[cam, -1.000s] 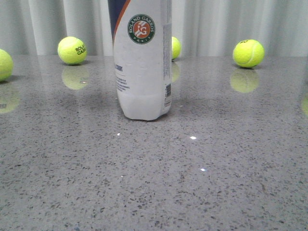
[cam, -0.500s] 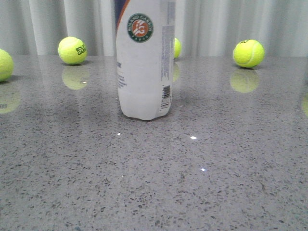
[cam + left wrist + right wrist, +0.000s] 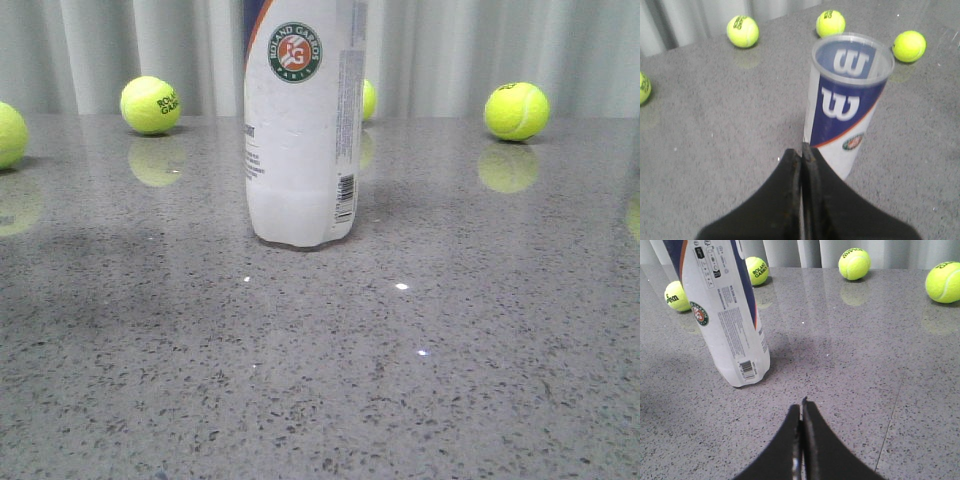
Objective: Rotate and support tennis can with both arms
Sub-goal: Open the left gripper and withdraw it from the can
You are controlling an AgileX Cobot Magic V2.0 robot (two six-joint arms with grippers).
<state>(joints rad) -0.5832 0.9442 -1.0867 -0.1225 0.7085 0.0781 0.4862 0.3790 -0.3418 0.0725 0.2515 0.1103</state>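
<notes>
Standing upright on the grey table in the front view, the tennis can has straightened from its slight lean a second ago and its logo has turned a little, so the rotation looks largely done and the can now bears its own weight. From the left wrist, the left gripper hangs above and just beside the open rim, jaws pressed together, holding nothing. From the right wrist, the right gripper is likewise closed and empty, clear of the can's base.
</notes>
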